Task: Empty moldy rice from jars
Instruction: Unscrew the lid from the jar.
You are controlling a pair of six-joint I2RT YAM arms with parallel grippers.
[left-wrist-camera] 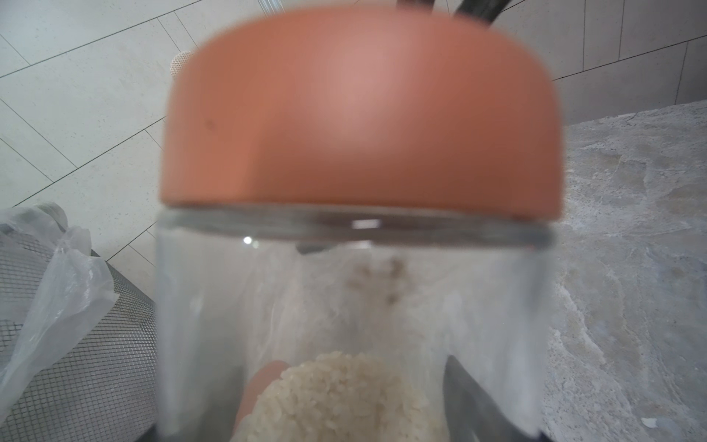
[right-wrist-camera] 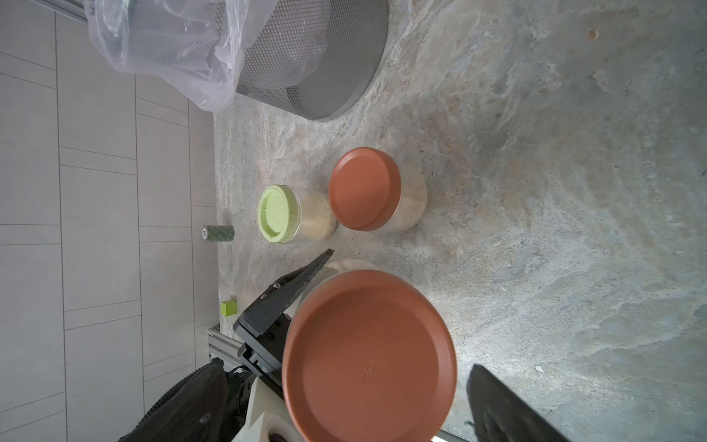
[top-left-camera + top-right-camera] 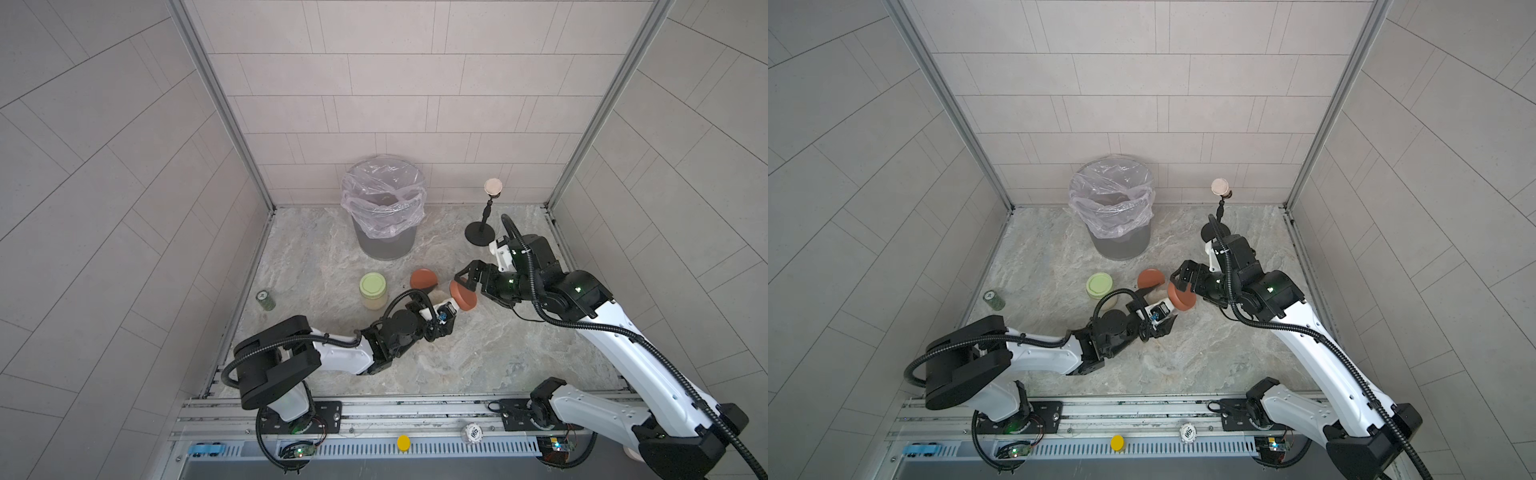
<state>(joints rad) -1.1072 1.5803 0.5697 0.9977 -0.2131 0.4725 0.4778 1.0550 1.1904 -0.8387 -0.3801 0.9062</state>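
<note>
Clamping red-lidded jar: left claw; right claw released, near lid; embossing unreadable.

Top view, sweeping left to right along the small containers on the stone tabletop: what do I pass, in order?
Small dark green can → upright clear glass jar with pale green lid → upright clear glass jar with rust-red lid → tilted clear glass jar with rust-red lid.

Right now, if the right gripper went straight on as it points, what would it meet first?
Probably the rust-red lid of the jar held by the left gripper, close ahead.
</note>
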